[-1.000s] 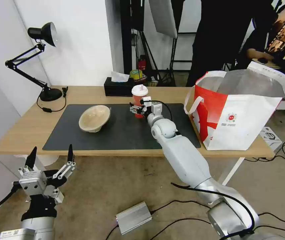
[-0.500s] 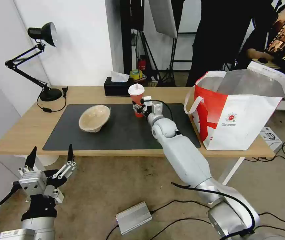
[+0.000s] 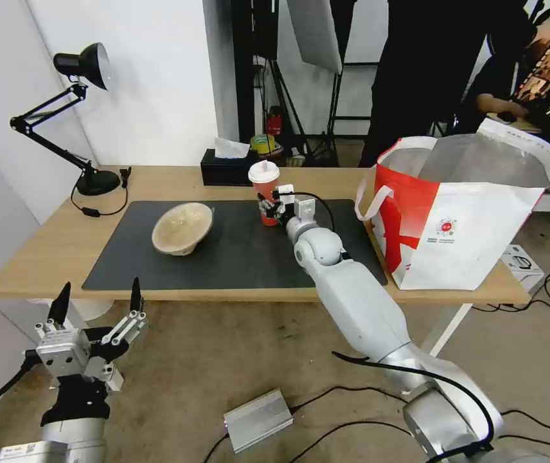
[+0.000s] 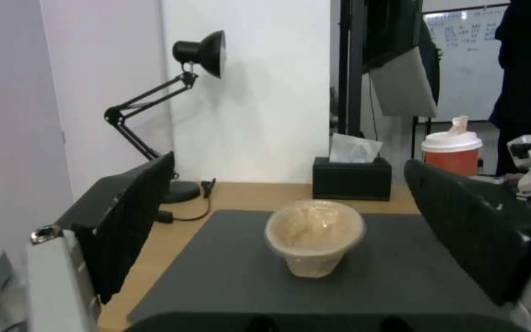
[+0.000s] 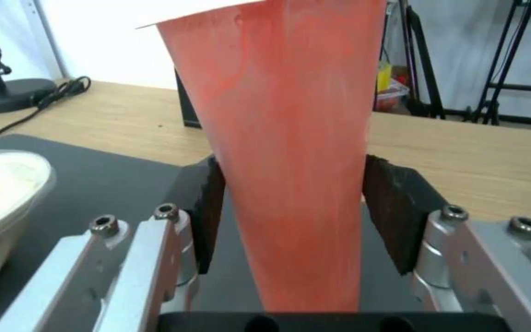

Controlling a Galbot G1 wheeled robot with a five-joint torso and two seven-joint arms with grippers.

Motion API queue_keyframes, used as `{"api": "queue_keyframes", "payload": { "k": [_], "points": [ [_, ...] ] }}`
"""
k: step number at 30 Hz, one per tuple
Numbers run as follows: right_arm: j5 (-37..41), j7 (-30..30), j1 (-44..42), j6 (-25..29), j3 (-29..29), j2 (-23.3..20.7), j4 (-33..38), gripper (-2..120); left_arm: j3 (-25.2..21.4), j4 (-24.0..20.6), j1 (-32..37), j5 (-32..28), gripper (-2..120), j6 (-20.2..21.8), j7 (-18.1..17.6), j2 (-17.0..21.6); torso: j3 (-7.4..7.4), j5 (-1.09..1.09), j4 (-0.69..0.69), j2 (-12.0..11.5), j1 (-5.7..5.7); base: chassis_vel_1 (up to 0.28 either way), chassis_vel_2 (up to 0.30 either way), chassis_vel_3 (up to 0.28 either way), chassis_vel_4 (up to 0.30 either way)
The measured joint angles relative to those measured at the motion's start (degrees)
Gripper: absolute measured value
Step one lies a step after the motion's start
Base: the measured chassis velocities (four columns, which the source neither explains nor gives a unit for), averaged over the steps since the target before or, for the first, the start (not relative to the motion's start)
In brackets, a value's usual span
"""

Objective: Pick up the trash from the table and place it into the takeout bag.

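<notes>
Head view is showing the right gripper (image 3: pixel 266 210) clamping the tall red drink cup with white lid (image 3: pixel 265 191) upright over the dark grey rectangular mat (image 3: pixel 236 251), left of the red-and-white insulated takeout bag (image 3: pixel 455 218). Well short of the beige paper bowl (image 3: pixel 182 227), the left gripper (image 3: pixel 95 302) is hanging above the level of the light-wood table (image 3: pixel 44 247), fingers spread wide.

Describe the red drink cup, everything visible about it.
The red drink cup is a tall, tapered cup, seemingly paper, with a white domed lid. It stands roughly upright over the far middle of the dark mat on the table, in front of the black tissue box. The right gripper is shut on its lower body, black pads pressing both sides. Whether its base touches the mat cannot be told.
</notes>
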Motion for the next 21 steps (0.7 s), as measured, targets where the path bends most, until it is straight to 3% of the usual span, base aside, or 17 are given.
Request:
{"api": "queue_keyframes", "payload": {
  "k": [9, 21],
  "points": [
    [0.6, 0.5, -0.6, -1.1, -0.5, -2.4, 4.8, 51, 0.0, 0.0, -0.1, 0.0, 100, 0.0, 0.0, 0.0, 0.00, 0.00, -0.01, 0.0, 0.00, 0.000, 0.000, 0.000, 0.000],
    [7.2, 5.6, -1.6, -2.6, -0.8, -6.6, 15.6, 46, 0.0, 0.0, -0.3, -0.2, 100, 0.0, 0.0, 0.0, 0.00, 0.01, 0.00, 0.0, 0.00, 0.000, 0.000, 0.000, 0.000]
  ]
}}
